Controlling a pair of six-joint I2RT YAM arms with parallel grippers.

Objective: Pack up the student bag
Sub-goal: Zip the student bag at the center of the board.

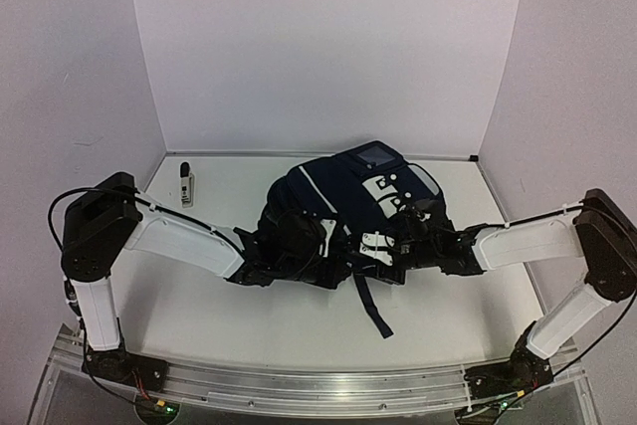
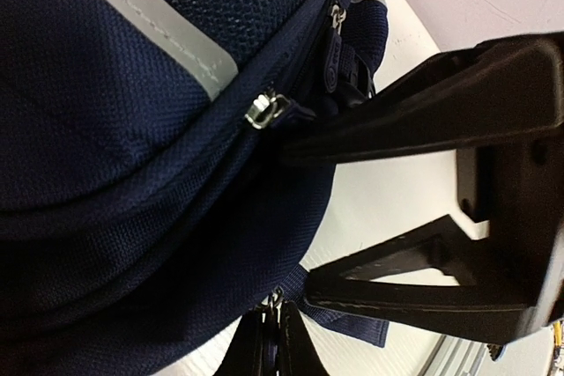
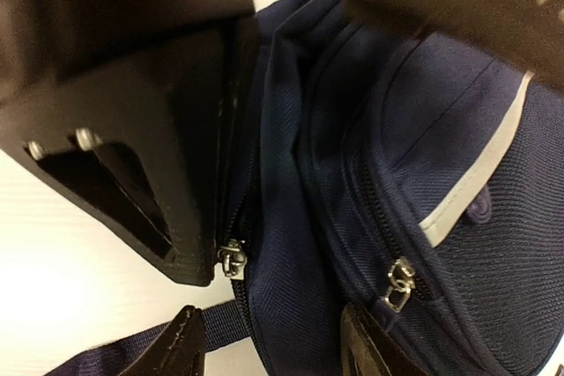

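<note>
Left gripper [image 2: 296, 216] pinches student bag [image 2: 115, 129]; right gripper [image 1: 403, 231] gapes.

Student bag [image 1: 343, 191] is occupying the middle of the table [image 1: 249, 330]. Left gripper [image 1: 287, 246] and right gripper [image 1: 403, 236] are crowding its near side, with a strap [image 1: 370, 301] trailing forward. Bare surface is lying open at both near corners. A small pen-like object [image 1: 185, 184] is sitting far left.

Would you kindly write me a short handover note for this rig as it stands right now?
Left gripper: jaws clamped on the student bag beside a zip pull.
Right gripper: jaws open against the bag, gripping nothing.
Bag lies between the two grippers; its contents are not visible, so I cannot tell what is packed.
Left to do: a small marker-like stick lies outside the bag, far left; probably pack it, then zip up.
</note>
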